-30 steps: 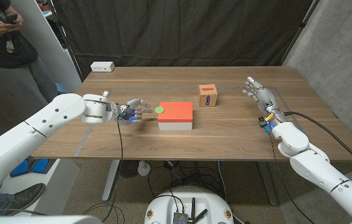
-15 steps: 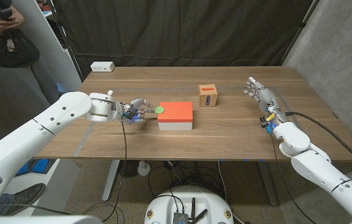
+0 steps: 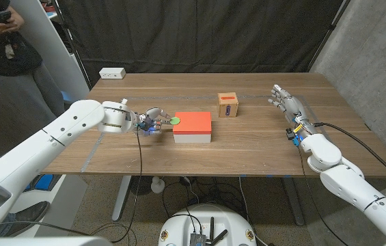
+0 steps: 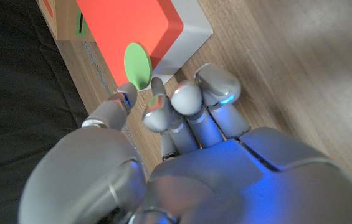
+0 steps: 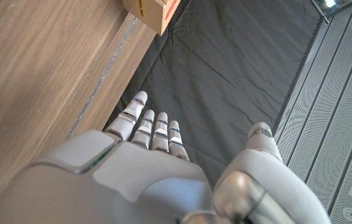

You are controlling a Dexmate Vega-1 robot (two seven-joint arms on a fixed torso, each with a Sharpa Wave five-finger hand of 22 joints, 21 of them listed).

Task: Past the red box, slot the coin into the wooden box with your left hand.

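the green coin (image 3: 175,121) rests on the left edge of the red box, at the fingertips of the left robot hand (image 3: 147,122) but not yet held. it could be clipped on that box and dropped short of the wooden box (image 3: 228,105) beyond. the right robot hand (image 3: 285,101) is held released, fingers straight.

- A wooden table (image 3: 247,147) with a dark plank top carries everything.
- A red box (image 3: 193,126) with white sides sits near the middle of the top.
- A small wooden box (image 3: 228,105) stands behind it and toward the robot's right, apart from it, with a red patch on its top and a slot on its front face.
- A white block (image 3: 112,73) lies at the far left corner.
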